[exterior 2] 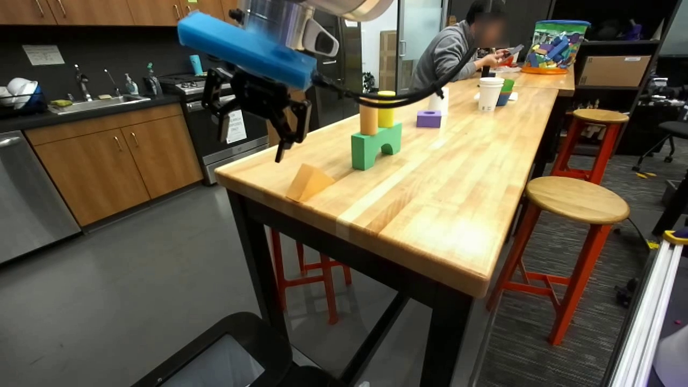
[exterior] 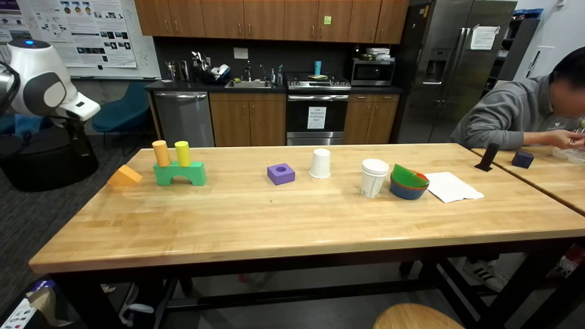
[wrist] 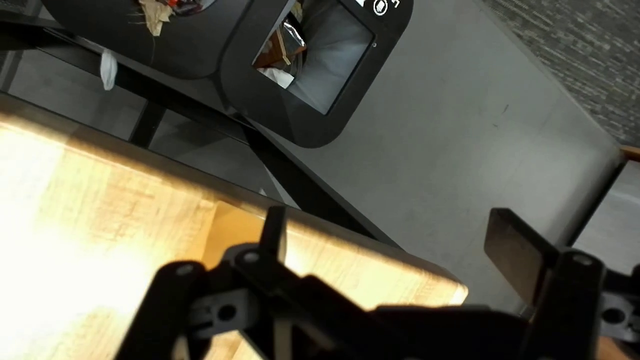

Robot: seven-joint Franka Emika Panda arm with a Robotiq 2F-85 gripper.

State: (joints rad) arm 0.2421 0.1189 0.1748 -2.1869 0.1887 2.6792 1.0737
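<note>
My gripper (exterior 2: 251, 149), spread wide, hangs nearest one flat-sided, slanted orange wedge (exterior 2: 309, 183), lying near one green arch (exterior: 179, 170). One orange cylinder (exterior: 162, 153) and one yellow cylinder (exterior: 183, 154) stand upright on the arch; one holed purple block (exterior: 281, 174) sits well apart from it.

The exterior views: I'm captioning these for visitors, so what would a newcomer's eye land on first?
Probably the bright blue part in an exterior view, with the open, empty gripper below it, near the end of the wooden table. Next comes the green arch block on that table, an orange cylinder and a yellow cylinder standing on top. The orange wedge stands out, lying apart from the arch near the table's edge.
</note>
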